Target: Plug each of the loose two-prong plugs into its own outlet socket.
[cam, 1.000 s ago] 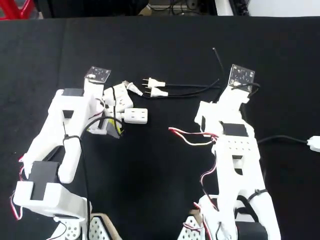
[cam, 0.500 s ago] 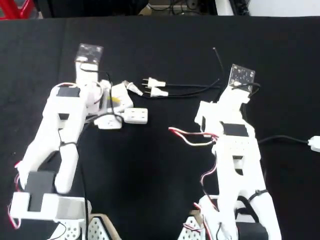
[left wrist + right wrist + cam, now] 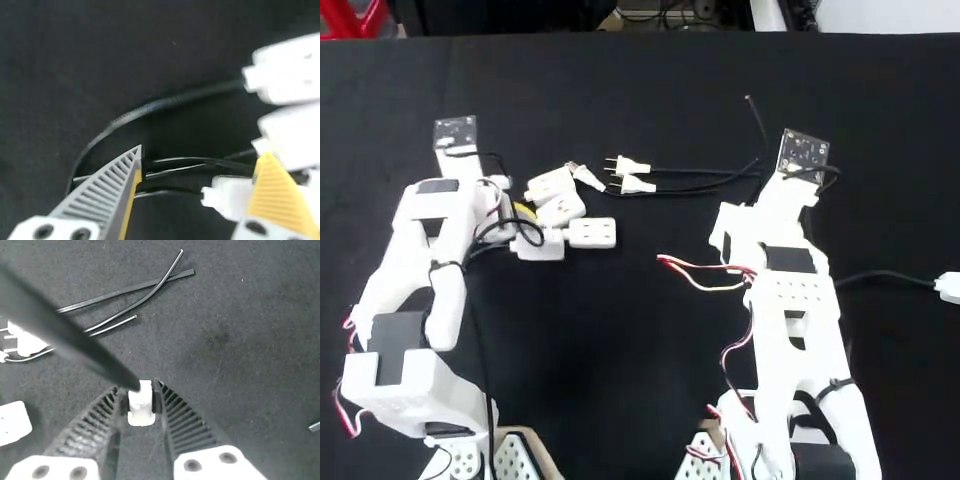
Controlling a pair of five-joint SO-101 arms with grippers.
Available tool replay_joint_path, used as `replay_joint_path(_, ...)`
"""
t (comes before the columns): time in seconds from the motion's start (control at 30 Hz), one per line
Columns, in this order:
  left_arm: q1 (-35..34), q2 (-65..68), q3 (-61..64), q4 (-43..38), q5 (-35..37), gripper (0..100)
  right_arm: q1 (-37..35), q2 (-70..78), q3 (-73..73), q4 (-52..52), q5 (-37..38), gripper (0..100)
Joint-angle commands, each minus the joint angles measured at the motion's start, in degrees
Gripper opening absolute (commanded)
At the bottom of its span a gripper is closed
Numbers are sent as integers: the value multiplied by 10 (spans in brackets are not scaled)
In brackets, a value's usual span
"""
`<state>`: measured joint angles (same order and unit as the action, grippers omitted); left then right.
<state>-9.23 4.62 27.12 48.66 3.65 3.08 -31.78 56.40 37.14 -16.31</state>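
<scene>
Noting positions from my own rig. My right tool (image 3: pixel 139 392) is clamped on a small white plug (image 3: pixel 141 411), held lengthwise between the ribbed fingers, with its black cord (image 3: pixel 60 330) running off the far end. I cannot tell which way its prongs face. My left tool (image 3: pixel 202 154) stands apart, grey and yellow fingers spread above thin black wires (image 3: pixel 150 107), gripping nothing.

- The white plastic outlet sockets (image 3: pixel 556 196) cluster on the black cloth-covered desk (image 3: pixel 620 350), left of its centre and just beside my left arm. An oblong block (image 3: pixel 592 232) sits nearest the centre.
- Two loose white two-prong plugs (image 3: pixel 630 174) lie side by side between the arms, toward the far edge. Their long axes run along the desk's width, with the prongs pointing toward the sockets and the left edge.

Judgement: the sockets lie across the desk's centre from my right tool, well apart, so the held plug must travel toward the left edge. My left arm is much nearer and is best placed to steady a block.

In the way are the loose plugs and their trailing cords. The unfixed blocks may slide under a push.
</scene>
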Motion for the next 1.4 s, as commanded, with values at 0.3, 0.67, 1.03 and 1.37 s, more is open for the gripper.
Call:
replay_joint_path(0.3,20,-195,138,65,-46,342,4,1,-30,-12,-3,11)
replay_joint_path(0.67,16,-538,336,137,-133,342,4,1,-30,-11,-2,11)
replay_joint_path(1.03,-19,-578,294,186,-209,342,4,1,-29,-10,-2,11)
replay_joint_path(1.37,160,-562,244,195,-333,342,4,1,-23,-13,-3,12)
